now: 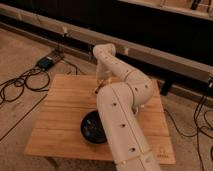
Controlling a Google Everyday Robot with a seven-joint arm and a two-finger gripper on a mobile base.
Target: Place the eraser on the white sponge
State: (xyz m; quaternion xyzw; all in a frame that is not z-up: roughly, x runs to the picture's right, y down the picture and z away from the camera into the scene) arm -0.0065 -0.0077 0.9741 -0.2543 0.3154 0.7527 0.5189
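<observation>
My white arm (122, 100) reaches from the near right across the wooden table (60, 120). The gripper (101, 84) hangs from the wrist over the far middle of the table, close to the surface. A small pale spot (97, 91) lies on the wood just below it; I cannot tell what it is. The eraser and the white sponge are not visible; the arm hides much of the table's middle and right side.
A round black bowl (91, 128) sits near the table's front, partly behind my arm. Black cables (20, 85) and a power box (46, 62) lie on the floor to the left. A dark wall with a rail runs behind the table.
</observation>
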